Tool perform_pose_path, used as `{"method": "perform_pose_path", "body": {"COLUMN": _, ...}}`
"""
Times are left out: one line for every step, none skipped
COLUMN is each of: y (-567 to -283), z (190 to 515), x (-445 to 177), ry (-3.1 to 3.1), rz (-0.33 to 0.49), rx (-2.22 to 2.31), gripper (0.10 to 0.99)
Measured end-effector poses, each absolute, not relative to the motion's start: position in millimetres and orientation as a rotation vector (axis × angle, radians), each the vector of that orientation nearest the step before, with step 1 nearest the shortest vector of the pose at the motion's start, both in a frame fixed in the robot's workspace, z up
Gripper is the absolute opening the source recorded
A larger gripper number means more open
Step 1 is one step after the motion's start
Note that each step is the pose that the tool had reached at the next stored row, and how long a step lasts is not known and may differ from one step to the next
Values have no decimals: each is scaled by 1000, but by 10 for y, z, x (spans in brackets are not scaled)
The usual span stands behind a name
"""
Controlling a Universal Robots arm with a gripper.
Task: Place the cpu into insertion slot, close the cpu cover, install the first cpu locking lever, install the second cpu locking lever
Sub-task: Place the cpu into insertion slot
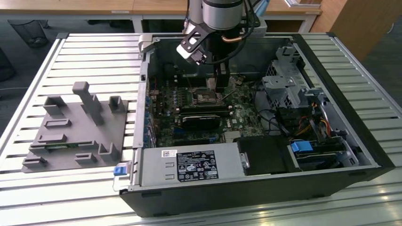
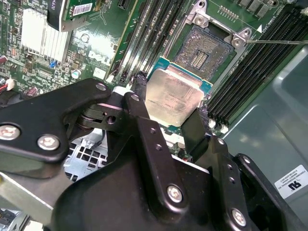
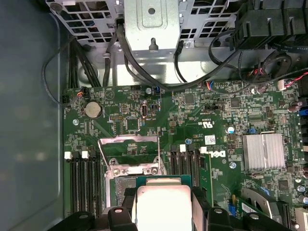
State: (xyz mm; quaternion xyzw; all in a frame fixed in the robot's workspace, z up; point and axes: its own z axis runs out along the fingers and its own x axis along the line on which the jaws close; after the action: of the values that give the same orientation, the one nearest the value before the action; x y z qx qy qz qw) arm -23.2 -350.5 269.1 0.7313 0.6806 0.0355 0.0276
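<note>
One slatted table point(image 1: 94, 56) — cpu point(image 2: 173, 98) in jaws

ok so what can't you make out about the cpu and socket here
1. cpu underside: both wrist views, hidden by its own metal top.
2. cpu's full outline: first wrist view, cut off by the picture's edge.
3. insertion slot near edge: second wrist view, behind the cpu.
4. Gap from cpu to slot: exterior view, too small, gripper in front.

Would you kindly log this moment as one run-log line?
gripper: shut on cpu | cpu: held near insertion slot, not seated | cpu cover: open
</note>
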Motion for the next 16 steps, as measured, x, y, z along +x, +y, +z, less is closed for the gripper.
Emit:
{"method": "perform_pose_path", "body": {"y": -3505, "z": 2689, "x": -232, "ry": 2101, "rz": 110, "rx": 2258, "gripper": 545}}
{"method": "perform_pose_path", "body": {"y": -3505, "z": 2686, "x": -232, "ry": 2101, "rz": 110, "rx": 2258, "gripper": 545}}
{"method": "perform_pose_path", "body": {"y": -3505, "z": 2683, "x": -232, "ry": 2101, "rz": 110, "rx": 2258, "gripper": 545}}
{"method": "perform_pose_path", "body": {"y": -3505, "z": 2680, "x": -232, "ry": 2101, "rz": 110, "rx": 2258, "gripper": 545}}
{"method": "perform_pose_path", "body": {"y": -3505, "z": 2677, "x": -232, "ry": 2101, "rz": 110, "rx": 2258, "gripper": 545}}
{"method": "perform_pose_path", "body": {"y": -3505, "z": 2675, "x": -232, "ry": 2101, "rz": 110, "rx": 2258, "gripper": 545}}
{"method": "perform_pose_path", "body": {"y": -3505, "z": 2672, "x": -232, "ry": 2101, "rz": 110, "rx": 2258, "gripper": 545}}
{"method": "perform_pose_path", "body": {"y": -3505, "z": 2670, "x": -232, "ry": 2101, "rz": 110, "rx": 2258, "gripper": 545}}
{"method": "perform_pose_path", "body": {"y": -3505, "z": 2667, "x": -232, "ry": 2101, "rz": 110, "rx": 2258, "gripper": 545}}
{"method": "perform_pose_path", "body": {"y": -3505, "z": 2664, "x": -232, "ry": 2101, "rz": 110, "rx": 2258, "gripper": 545}}
{"method": "perform_pose_path", "body": {"y": -3505, "z": 2661, "x": -232, "ry": 2101, "rz": 110, "rx": 2258, "gripper": 545}}
{"method": "perform_pose_path", "body": {"y": -3505, "z": 2658, "x": -232, "ry": 2101, "rz": 110, "rx": 2258, "gripper": 545}}
{"method": "perform_pose_path", "body": {"y": -3505, "z": 2655, "x": -232, "ry": 2102, "rz": 110, "rx": 2258, "gripper": 545}}
{"method": "perform_pose_path", "body": {"y": -3505, "z": 2651, "x": -232, "ry": 2102, "rz": 110, "rx": 2258, "gripper": 545}}
{"method": "perform_pose_path", "body": {"y": -3505, "z": 2648, "x": -232, "ry": 2102, "rz": 110, "rx": 2257, "gripper": 545}}
{"method": "perform_pose_path", "body": {"y": -3505, "z": 2644, "x": -232, "ry": 2102, "rz": 110, "rx": 2257, "gripper": 545}}
